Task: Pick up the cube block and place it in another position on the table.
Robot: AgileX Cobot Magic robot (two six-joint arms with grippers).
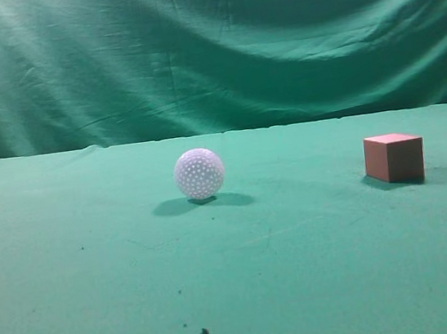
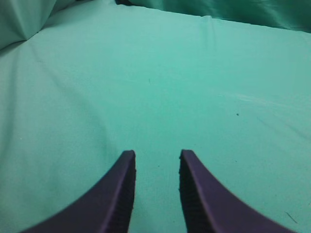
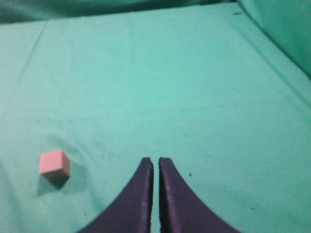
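Evidently nothing is accomplished: the cube block (image 1: 394, 158) sits untouched on the table (image 1: 101, 298), right of the ball (image 1: 200, 173). Right gripper (image 3: 156, 162) nearly closed, empty; left gripper (image 2: 156, 158) parted, empty.

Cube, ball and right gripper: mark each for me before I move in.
Cube (image 1: 394, 158), exterior view, on its shaded front face.
Ball (image 1: 200, 173), exterior view, centre of its dimpled surface.
Right gripper (image 3: 156, 161), right wrist view, midway between the tips of its nearly closed jaws.

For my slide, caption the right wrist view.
Right gripper shut and empty above the table; cube block sits off to its left.
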